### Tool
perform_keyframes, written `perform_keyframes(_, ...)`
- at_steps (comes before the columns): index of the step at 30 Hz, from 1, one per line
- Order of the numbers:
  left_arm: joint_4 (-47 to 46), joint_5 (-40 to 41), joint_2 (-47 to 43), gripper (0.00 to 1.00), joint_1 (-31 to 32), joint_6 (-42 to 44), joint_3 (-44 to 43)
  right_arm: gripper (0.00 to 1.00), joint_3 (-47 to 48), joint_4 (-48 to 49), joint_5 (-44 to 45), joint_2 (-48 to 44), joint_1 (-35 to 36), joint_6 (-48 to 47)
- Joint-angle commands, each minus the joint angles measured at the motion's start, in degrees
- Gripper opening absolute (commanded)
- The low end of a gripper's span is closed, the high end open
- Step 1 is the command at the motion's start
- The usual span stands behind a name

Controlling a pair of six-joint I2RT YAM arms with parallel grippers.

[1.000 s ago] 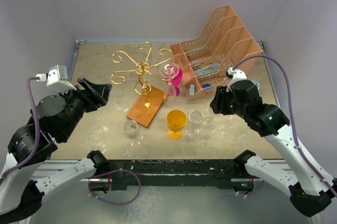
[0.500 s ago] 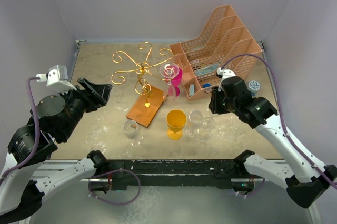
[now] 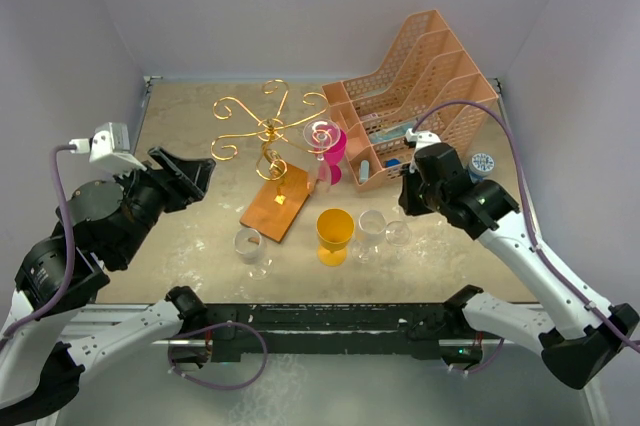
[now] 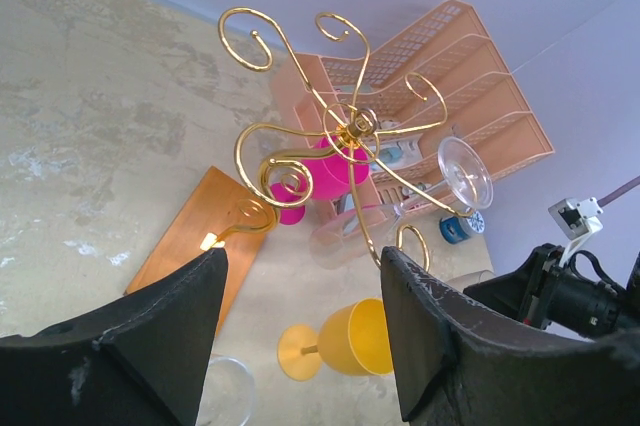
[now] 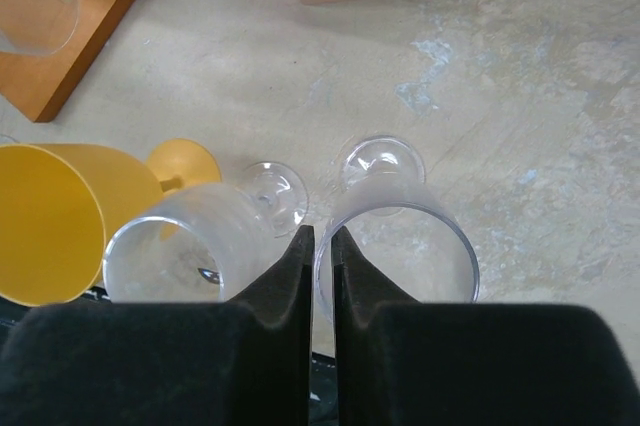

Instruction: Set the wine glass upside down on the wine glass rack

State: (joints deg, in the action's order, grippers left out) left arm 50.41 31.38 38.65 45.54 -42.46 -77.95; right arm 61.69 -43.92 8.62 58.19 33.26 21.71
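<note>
Right wrist view: right gripper [image 5: 322, 238], fingers [image 5: 290, 281] nearly pressed together, closes on the rim of a clear wine glass [image 5: 400, 246]; left gripper [image 4: 300, 266] spread, facing the wine glass rack [image 4: 350, 131].

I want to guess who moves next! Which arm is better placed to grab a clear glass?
Right, probably. The right gripper is closing on the rim of a clear glass. The left gripper is open but points at the rack, not down at a glass.
</note>
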Motion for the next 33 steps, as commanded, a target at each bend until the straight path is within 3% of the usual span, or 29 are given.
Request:
perform_keyframes(1,-3.30,-2.00,1.13,0.61,0.34,0.78,-2.32,0.03,0.98,0.67,2.57,0.20,-0.10,-1.72)
perform_keyframes(11,-8.65,-8.34,3.41,0.61,0.34,0.68,-4.07,0.00,7.12,-0.73,5.78,-3.53,-0.03,-2.30)
perform_keyframes(20,-19.29,-20.57,8.84,0.61,0.34,-3.52,-6.28,0.00,14.91,2.34,8.47,-10.41,-0.04,-1.68)
perform_keyframes(26,-30.55,-26.86,13.57,0.61,0.33,-9.59,-6.49,0.00,15.71,14.07,8.23,-17.60,-0.05,-1.40)
perform_keyframes(33,-45.65,-27.57,20.70,0.61,0.34,-22.16,-4.40,0.00,9.71,36.53,2.30,-23.38,-0.04,0.51)
